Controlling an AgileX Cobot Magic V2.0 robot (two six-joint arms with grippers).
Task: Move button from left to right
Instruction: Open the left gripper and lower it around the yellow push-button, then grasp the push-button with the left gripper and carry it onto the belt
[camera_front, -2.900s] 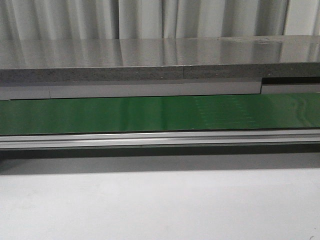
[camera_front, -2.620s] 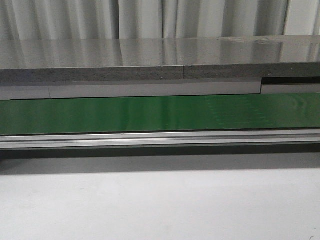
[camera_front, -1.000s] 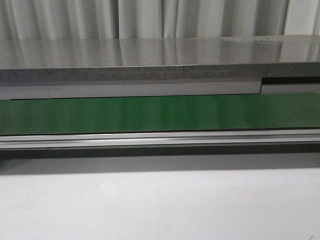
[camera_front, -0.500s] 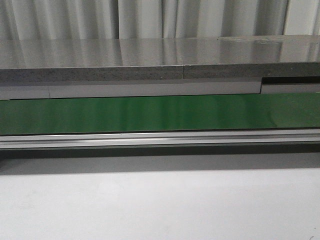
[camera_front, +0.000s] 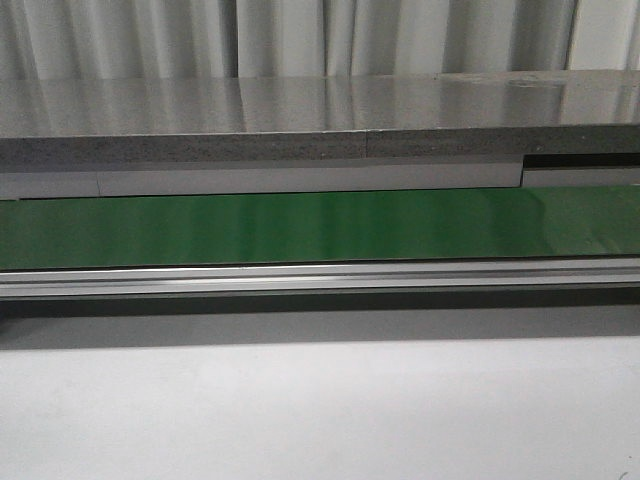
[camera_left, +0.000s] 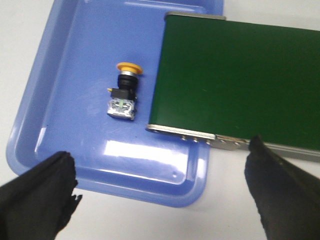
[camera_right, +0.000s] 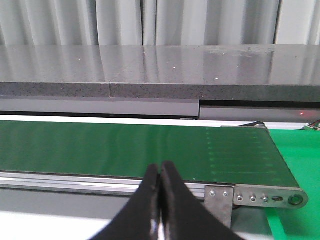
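Still at the approach step. Left pincer (camera_left: 160, 192) spread wide above the button (camera_left: 124, 92), lying on its side in the blue tray (camera_left: 60, 100) beside the belt (camera_left: 240, 80). Right pincer (camera_right: 160, 200) shut, empty. Next, probably: descend, straddle the body, close.

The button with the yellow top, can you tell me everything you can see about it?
The button shows only in the left wrist view. It has a round yellow mushroom head, a black neck and a dark blocky body ending in a shiny, pale part with tiny green marks. It looks like hard plastic. It lies on its side in the blue tray, touching only the tray floor, beside the end of the green belt. Nothing grips it; the left end effector is open.
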